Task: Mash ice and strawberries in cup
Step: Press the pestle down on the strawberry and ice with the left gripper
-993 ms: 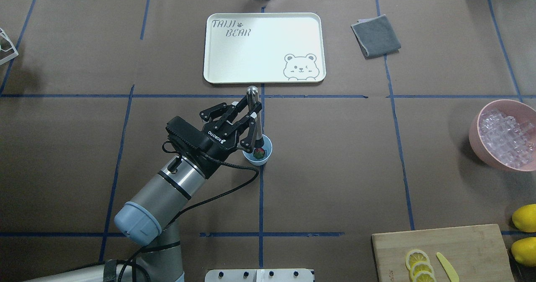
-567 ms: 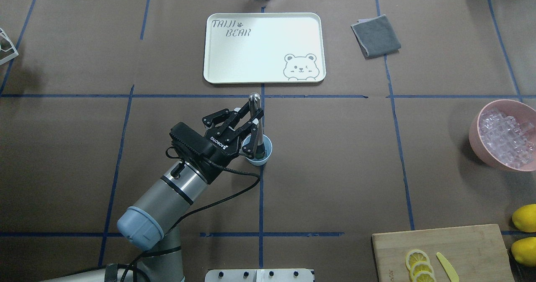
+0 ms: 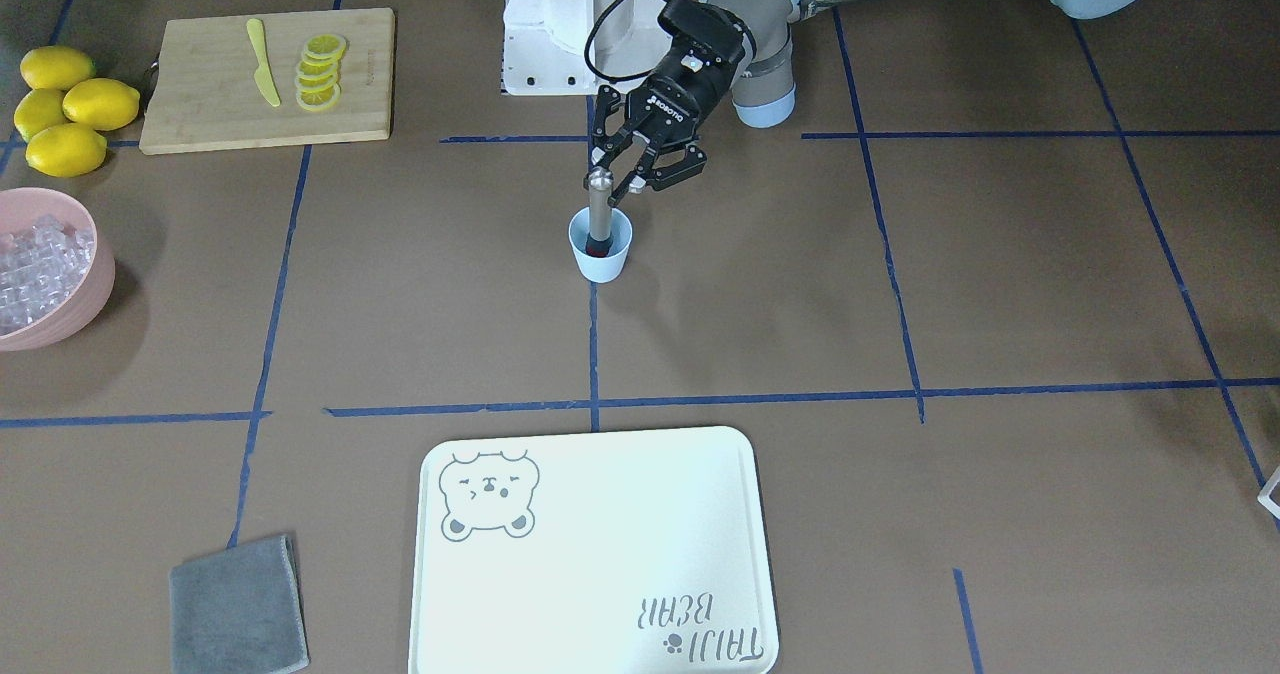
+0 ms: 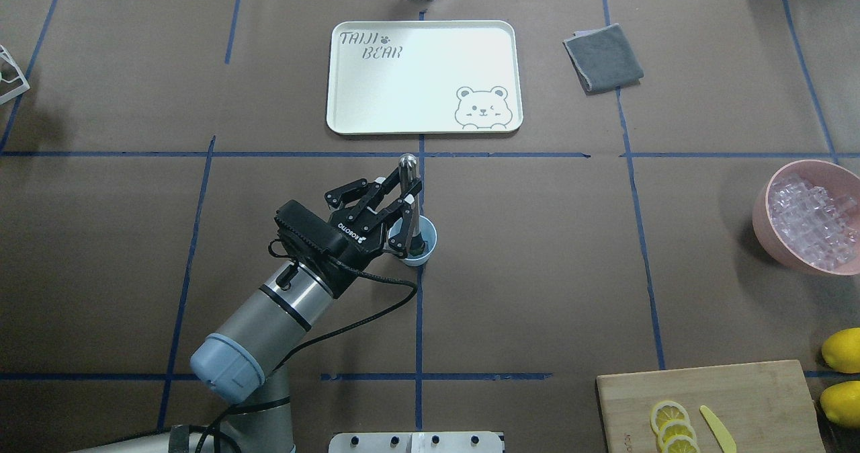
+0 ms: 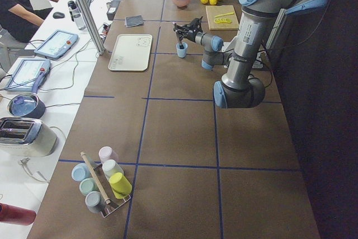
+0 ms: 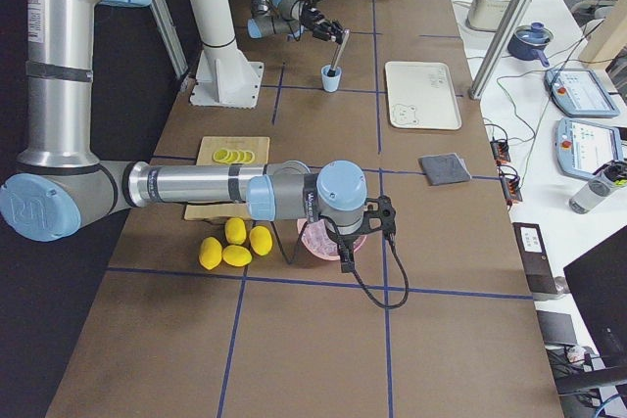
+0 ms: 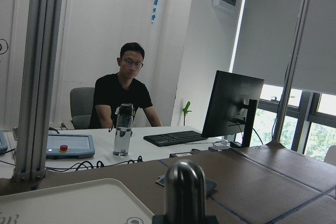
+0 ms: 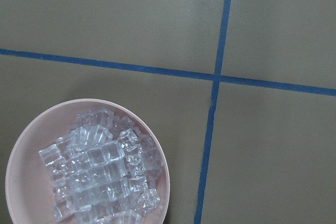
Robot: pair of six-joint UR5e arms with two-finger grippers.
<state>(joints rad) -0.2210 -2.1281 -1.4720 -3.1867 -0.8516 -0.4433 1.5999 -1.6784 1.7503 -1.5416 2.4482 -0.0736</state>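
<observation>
The pale blue cup (image 4: 431, 236) stands at the table's middle, also in the front view (image 3: 601, 262). My left gripper (image 4: 408, 194) is shut on a metal muddler (image 4: 407, 165), held nearly upright with its foot down inside the cup. The muddler's rounded top fills the bottom of the left wrist view (image 7: 185, 187). The strawberry is hidden under the muddler's foot. Ice cubes (image 4: 809, 221) fill the pink bowl (image 4: 766, 221) at the right edge. I cannot tell whether ice is in the cup. My right gripper (image 6: 364, 234) hovers over that bowl; it is open.
A white bear tray (image 4: 423, 76) lies beyond the cup, a grey cloth (image 4: 603, 56) to its right. A cutting board (image 4: 712, 406) with lemon slices and a yellow knife sits front right, whole lemons (image 4: 843, 349) beside it. A cup rack (image 5: 100, 186) stands far left.
My left gripper has pushed the muddler down into the cup. The strawberry, seen in the cup a second ago, is now covered by the muddler's foot.
</observation>
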